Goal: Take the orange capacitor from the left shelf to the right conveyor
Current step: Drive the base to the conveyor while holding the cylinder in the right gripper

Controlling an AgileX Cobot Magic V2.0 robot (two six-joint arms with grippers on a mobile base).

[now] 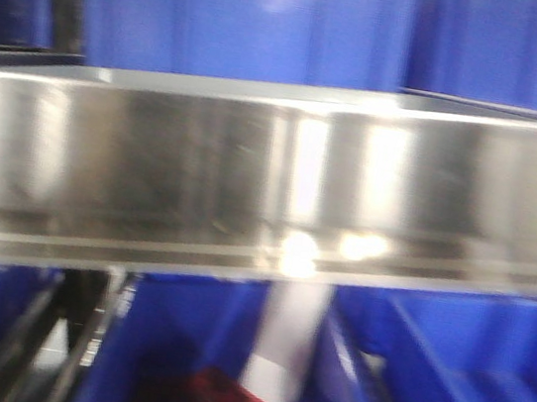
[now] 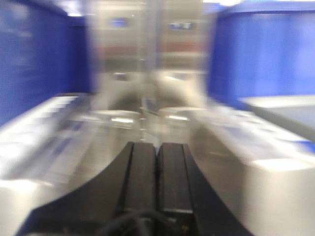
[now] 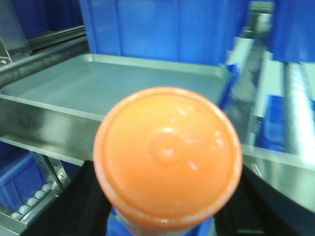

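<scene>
- The orange capacitor (image 3: 167,155) fills the right wrist view end-on, its round cap facing the camera. It is off the left shelf (image 1: 252,179) and in the air in front of a shallow silver tray (image 3: 123,83).
- The right pincer (image 3: 167,209) shows only as dark fingers flanking the cylinder low on both sides. It looks clamped around the body, though the contact itself is hidden behind the cap.
- The left pincer (image 2: 157,162) is closed with its two black pads touching and nothing between them. It hangs over a shiny steel surface between blue walls, and this view is badly blurred.
- The step in hand is probably the carry to the right conveyor, which no view shows.
- A smooth cylinder can slide lengthwise, so the squeeze should stay firm and the wrist turn slowly, with no sudden stops.
- Edges to mind are the tray's raised front rim just beyond the capacitor, the blue bins (image 3: 162,29) behind it, and the roller track (image 3: 295,108) at the lower left.
- Open room lies toward the camera and above the tray, so drawing back first and then swinging right seems safest.
- The idle left arm is best held where it is, out of the carrying path.
</scene>
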